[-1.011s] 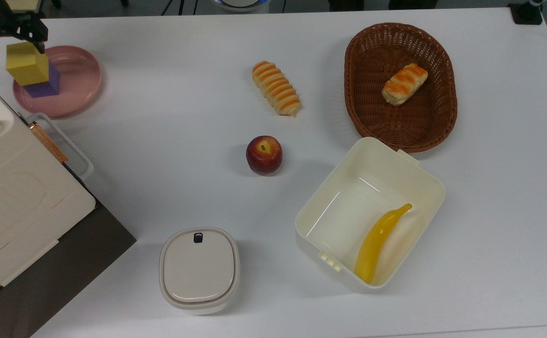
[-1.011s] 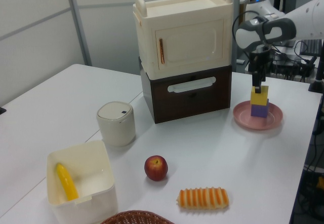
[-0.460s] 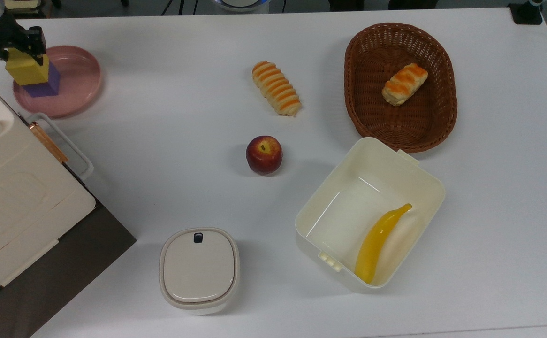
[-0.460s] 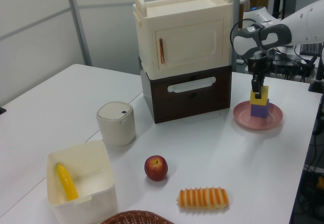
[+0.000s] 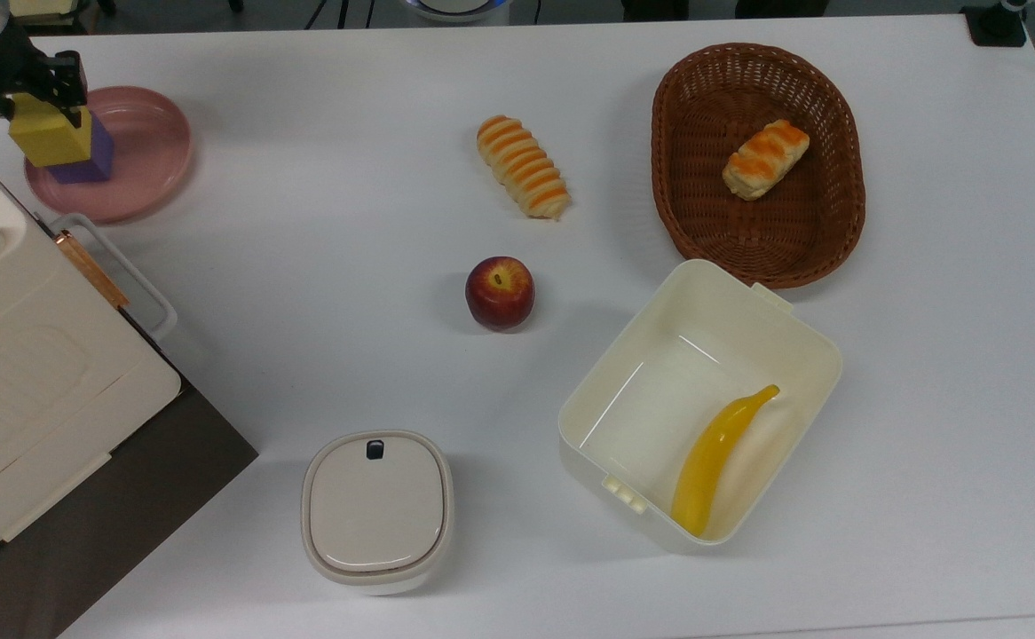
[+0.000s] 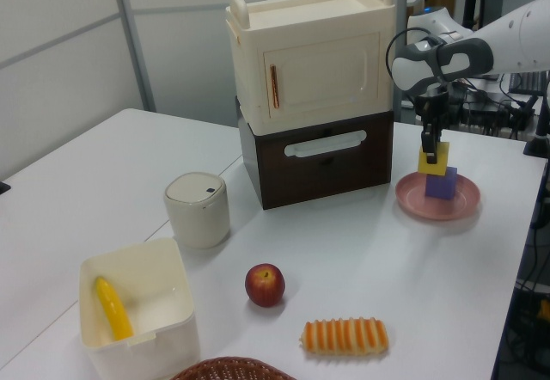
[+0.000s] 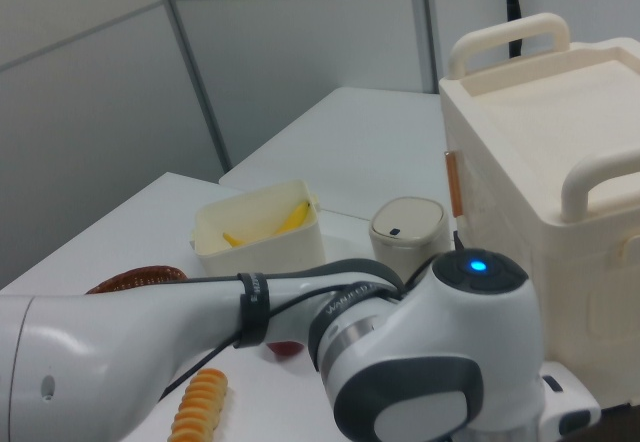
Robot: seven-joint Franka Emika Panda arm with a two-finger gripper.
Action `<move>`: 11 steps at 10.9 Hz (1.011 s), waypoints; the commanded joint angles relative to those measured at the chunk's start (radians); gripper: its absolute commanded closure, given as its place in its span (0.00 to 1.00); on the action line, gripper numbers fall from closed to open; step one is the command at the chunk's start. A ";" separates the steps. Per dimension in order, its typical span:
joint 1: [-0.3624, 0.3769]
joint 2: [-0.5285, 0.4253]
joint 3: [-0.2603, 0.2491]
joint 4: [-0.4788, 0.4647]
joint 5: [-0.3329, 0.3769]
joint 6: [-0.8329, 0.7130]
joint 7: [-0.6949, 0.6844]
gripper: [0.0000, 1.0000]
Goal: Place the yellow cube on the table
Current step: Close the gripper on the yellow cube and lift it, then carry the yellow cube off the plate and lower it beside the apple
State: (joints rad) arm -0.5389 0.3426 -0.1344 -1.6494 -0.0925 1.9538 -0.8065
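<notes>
The yellow cube (image 5: 50, 138) (image 6: 433, 158) hangs just above the purple cube (image 5: 98, 157) (image 6: 442, 183), shifted a little toward the left view's left and slightly tilted. My gripper (image 5: 39, 104) (image 6: 429, 145) comes down from above and is shut on the yellow cube's sides. The purple cube rests on a pink plate (image 5: 150, 173) (image 6: 412, 202) at the top view's far left of the white table (image 5: 322, 266) (image 6: 103, 165).
A cream cabinet on a dark drawer unit (image 5: 29, 390) (image 6: 314, 105) stands close beside the plate. On the table are striped bread (image 5: 523, 166), an apple (image 5: 500, 292), a lidded canister (image 5: 376, 510), a cream tub (image 5: 801, 337) holding a banana (image 5: 717, 457), and a basket (image 5: 686, 213).
The gripper came down around the yellow cube and shut on it. The cube has since risen slightly off the purple cube and shifted toward the left view's left.
</notes>
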 commanded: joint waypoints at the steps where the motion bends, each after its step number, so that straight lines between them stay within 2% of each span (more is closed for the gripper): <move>1: 0.008 -0.054 0.059 -0.009 -0.010 -0.042 0.032 0.64; 5: 0.008 -0.059 0.246 -0.013 -0.012 -0.045 0.290 0.62; 7: 0.011 -0.060 0.304 -0.018 -0.012 -0.047 0.386 0.60; 8: 0.042 -0.056 0.324 -0.029 -0.012 -0.047 0.441 0.60; 11: 0.186 -0.033 0.325 -0.033 -0.012 -0.039 0.634 0.57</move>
State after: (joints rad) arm -0.4474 0.3117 0.1955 -1.6647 -0.0925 1.9191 -0.2999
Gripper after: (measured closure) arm 0.436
